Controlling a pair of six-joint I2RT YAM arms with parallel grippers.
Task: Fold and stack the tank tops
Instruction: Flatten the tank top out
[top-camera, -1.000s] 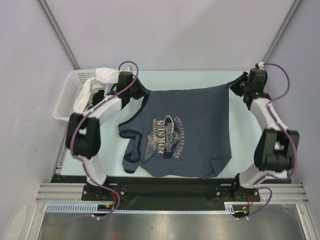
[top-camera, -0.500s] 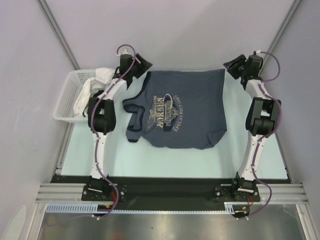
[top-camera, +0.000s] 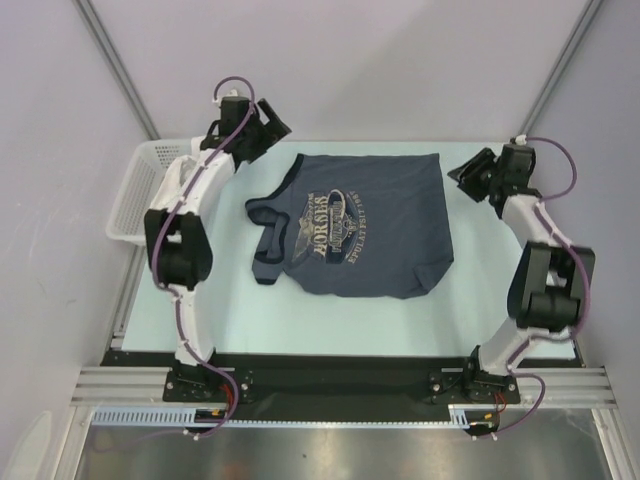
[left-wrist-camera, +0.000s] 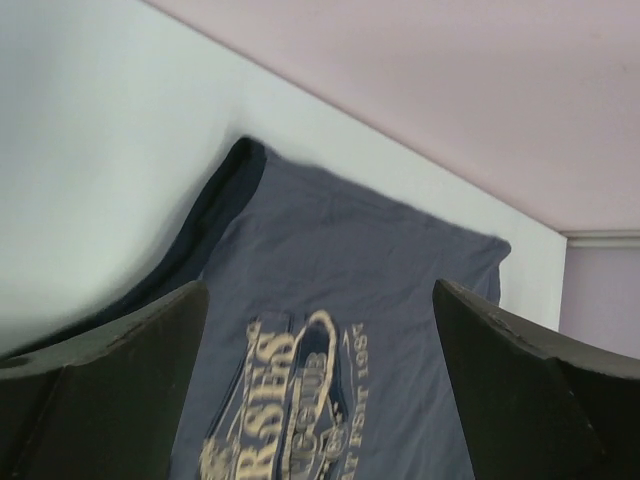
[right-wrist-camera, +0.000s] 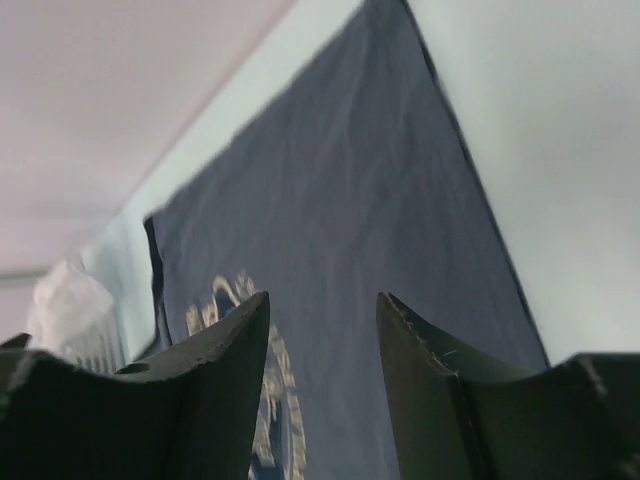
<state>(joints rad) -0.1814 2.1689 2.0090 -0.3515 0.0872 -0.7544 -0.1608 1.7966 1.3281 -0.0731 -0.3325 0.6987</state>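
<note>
A pale surface (top-camera: 500, 290) carries one slate-blue tank top (top-camera: 370, 225), spread flat and face up. It is the only tank top laid out; something black shows in the basket.

The top lies between the two pincers and nearer the arm bases than either. Its far edge runs from just beside the left pincer (top-camera: 275, 122) across to just beside the right pincer (top-camera: 468, 172). Its straps point to the left pincer's side and its straight hem faces the right pincer, so strap to hem runs crosswise from one pincer to the other. Each pincer hangs above the surface just outside one far corner, about equally close to the cloth. The strap end is the left arm's and the hem end the right arm's, so a fold would likely need both.

A white lattice basket (top-camera: 125, 200) sits outward from the left pincer, partly hidden behind that arm.

The left pincer is spread wide and holds nothing. The right pincer is parted less widely, also with nothing between its fingers.

The gold-white chest print (top-camera: 335, 235) sits toward the strap side.

Only the overhead view shows the whole outline and both arms. The left wrist view shows a dark underlayer peeking out along the nearest cloth edge. The right wrist view shows something white in the basket beyond the top.
</note>
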